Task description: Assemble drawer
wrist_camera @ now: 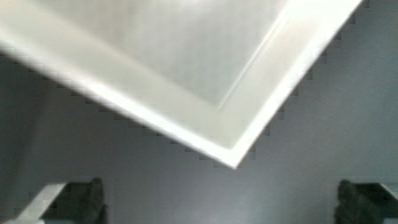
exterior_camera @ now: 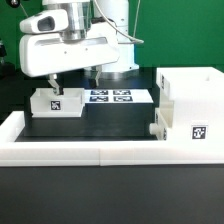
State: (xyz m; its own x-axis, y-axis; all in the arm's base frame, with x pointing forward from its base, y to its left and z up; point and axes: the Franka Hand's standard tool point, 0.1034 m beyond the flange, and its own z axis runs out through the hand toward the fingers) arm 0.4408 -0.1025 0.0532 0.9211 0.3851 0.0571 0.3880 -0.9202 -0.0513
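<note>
Progress looks early: on the black bench (exterior_camera: 100,125), the tall housing (exterior_camera: 190,100) stands at three o'clock in the exterior view. A small white piece (exterior_camera: 155,128) rests against its nine-o'clock side, possibly one tray partly in, though I cannot tell. The marker board (exterior_camera: 110,97) lies near centre. One loose tray (exterior_camera: 55,102) sits at nine o'clock under the jaws, which are spread wide and empty, fingertips (wrist_camera: 71,200) well apart above a white corner. That tray, by my judgement, is yet to be seated. No brand or words are legible, only square tags (exterior_camera: 197,133).
</note>
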